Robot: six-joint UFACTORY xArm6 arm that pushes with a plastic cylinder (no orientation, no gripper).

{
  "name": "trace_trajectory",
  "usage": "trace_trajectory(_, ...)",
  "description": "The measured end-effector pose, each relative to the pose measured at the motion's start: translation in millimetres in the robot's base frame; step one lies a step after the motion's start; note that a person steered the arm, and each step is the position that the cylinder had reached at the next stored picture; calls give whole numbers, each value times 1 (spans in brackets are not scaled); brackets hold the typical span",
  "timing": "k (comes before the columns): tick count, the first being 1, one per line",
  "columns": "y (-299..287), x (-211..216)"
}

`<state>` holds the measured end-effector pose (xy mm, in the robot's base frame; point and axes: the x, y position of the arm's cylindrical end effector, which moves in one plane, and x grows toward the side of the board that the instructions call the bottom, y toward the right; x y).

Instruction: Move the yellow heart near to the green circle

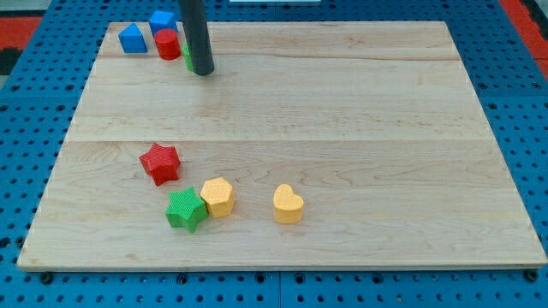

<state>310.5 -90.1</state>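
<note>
The yellow heart [288, 204] lies near the view's bottom, right of centre-left. The green circle [187, 56] is at the view's top left, mostly hidden behind my rod; only a green sliver shows. My tip [202, 72] rests on the board right beside the green circle, on its right, far from the yellow heart.
A red cylinder [168, 44], a blue block [132, 38] and another blue block [162, 20] cluster at the top left. A red star [159, 162], a green star [186, 210] and a yellow hexagon [217, 197] sit left of the heart. The wooden board [360, 111] has edges all round.
</note>
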Motion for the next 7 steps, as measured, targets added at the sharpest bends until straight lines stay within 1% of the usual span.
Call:
trace_trajectory(1, 106, 39)
trace_trajectory(2, 180, 125)
trace_trajectory(3, 206, 205)
trace_trajectory(4, 169, 244)
trace_trajectory(5, 147, 247)
trace_trajectory(6, 111, 254)
trace_trajectory(7, 108, 282)
